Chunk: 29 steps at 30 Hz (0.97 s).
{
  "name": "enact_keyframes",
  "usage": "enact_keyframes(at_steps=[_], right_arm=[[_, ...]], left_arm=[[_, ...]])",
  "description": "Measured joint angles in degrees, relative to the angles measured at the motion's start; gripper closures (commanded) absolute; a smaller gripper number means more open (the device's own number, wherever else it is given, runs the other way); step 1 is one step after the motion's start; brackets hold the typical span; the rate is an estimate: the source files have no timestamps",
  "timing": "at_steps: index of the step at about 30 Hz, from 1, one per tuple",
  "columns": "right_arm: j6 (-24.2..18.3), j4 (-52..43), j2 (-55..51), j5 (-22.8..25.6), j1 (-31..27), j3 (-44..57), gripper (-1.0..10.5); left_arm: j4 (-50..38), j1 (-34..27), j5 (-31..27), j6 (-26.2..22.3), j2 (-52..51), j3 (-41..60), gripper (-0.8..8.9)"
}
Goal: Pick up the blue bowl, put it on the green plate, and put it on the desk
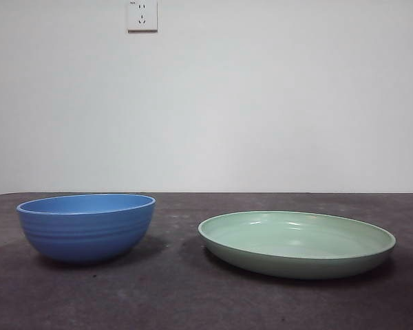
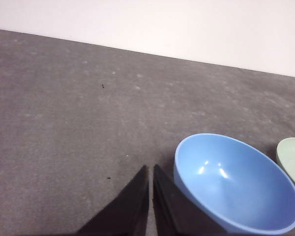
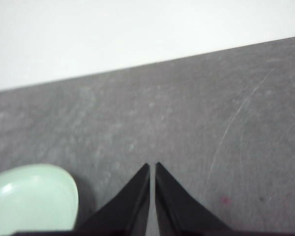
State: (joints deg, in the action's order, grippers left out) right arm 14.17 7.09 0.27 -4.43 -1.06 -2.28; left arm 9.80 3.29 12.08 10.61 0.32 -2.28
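We see the blue bowl [image 1: 87,227] upright on the counter [image 1: 179,295], apart from the green plate [image 1: 297,243] beside it. Our left pincer [image 2: 150,168], jaws nearly together, hangs just beside the bowl; our right pincer [image 3: 152,165], likewise narrow, hangs near the plate.

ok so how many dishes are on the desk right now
2. The blue bowl stands empty on the desk, beside the shut left claw. The green plate lies apart from it, also empty, near the shut right claw. Nothing seems hidden.
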Motion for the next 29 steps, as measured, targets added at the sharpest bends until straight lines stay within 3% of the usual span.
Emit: enact_keyframes(at_steps=[10, 19, 23, 29], right_arm=[[6.21, -0.44, 8.11, -1.64, 0.0, -12.83, 9.3], [7.13, 3.28, 20.7, -8.72, 0.0, -28.2, 9.3], [7.08, 7.89, 26.45, -12.96, 0.0, -35.67, 9.3], [5.2, 16.46, 34.25, -18.47, 1.57, -46.4, 9.3]], left_arm=[[0.2, 0.02, -1.7, 7.48, 4.37, -10.47, 7.98], [0.35, 0.02, -1.73, 7.48, 16.2, -25.97, 7.98], [4.35, 0.02, -1.53, 6.82, 23.19, -33.86, 7.98], [13.42, 0.44, 5.14, 4.9, 34.07, -46.31, 7.98]])
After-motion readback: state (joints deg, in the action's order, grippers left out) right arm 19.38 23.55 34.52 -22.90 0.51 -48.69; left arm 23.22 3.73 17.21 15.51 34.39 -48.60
